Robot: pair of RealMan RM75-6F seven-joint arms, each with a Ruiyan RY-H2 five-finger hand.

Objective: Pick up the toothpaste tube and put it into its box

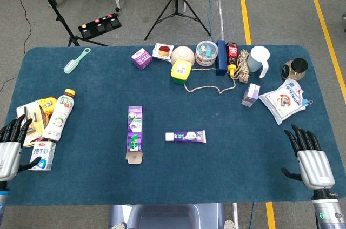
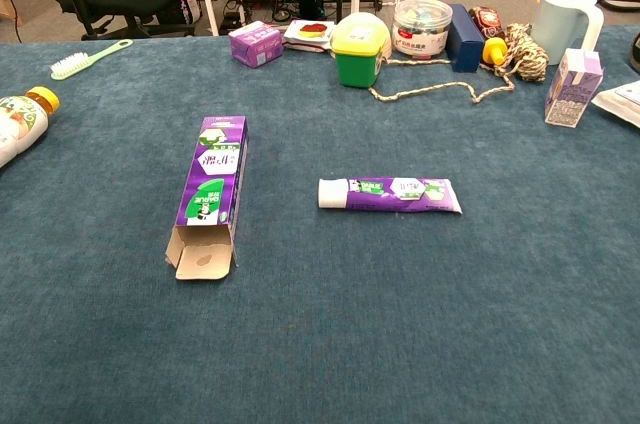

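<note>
Your blue table (image 1: 97,186) carried everything, and both hands hovered above its near edge. Your right hand (image 1: 309,159) hovered above the near right corner, fingers spread and pointing away from you, gripping nothing. Your left hand (image 1: 10,148) hovered above the near left corner, fingers apart as far as the cropped head view let you judge, their tips just beside a drink bottle (image 1: 58,115) and a small milk carton (image 1: 42,156). The purple toothpaste box (image 1: 134,134) lay flat well to the right of your left fingertips, its open flap end toward you. The toothpaste tube (image 1: 185,136) lay flat between your two hands' fingertips, nearer the box, well apart from both hands, white cap toward the box without touching it.
</note>
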